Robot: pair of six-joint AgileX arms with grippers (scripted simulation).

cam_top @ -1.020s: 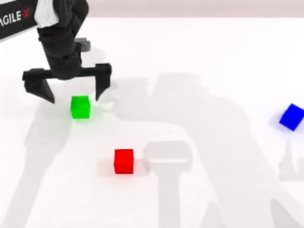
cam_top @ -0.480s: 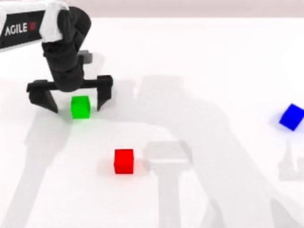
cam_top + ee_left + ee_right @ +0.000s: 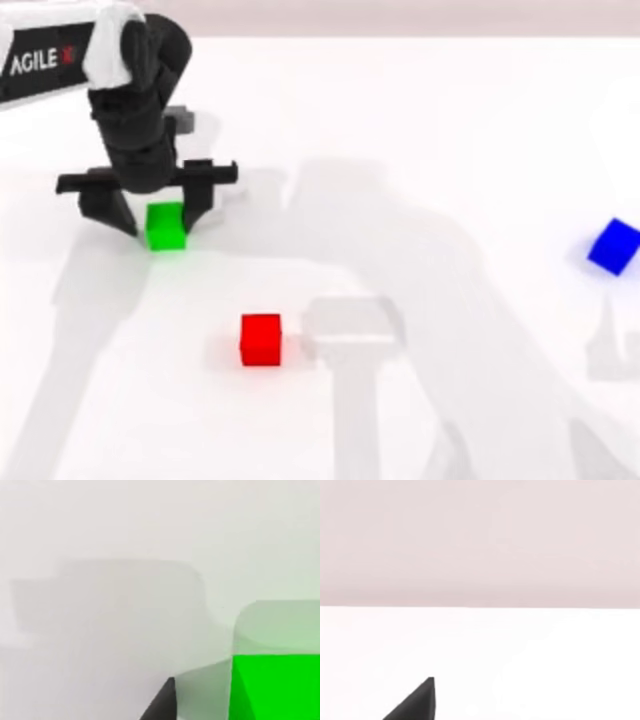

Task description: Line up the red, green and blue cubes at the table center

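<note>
You can see your left gripper down at the far left of the white counter. Its two black fingers stand on either side of the green cube, one at its left and one at its right. They are close in on the cube, but you cannot tell from above if they touch it. The cube sits on the counter. In the left wrist view the green cube is very big and close, with a dark fingertip just beside it.

On the left arm you can read white letters, "AGILE", with a red mark after them.

The red cube sits alone, nearer to you and a bit right of the green one, well apart from it. The blue cube is far off at the right edge, turned at a slant.

Your right arm does not show from above. Its wrist view shows only bare counter, a pale wall and one dark fingertip, so you cannot tell how its fingers stand.
</note>
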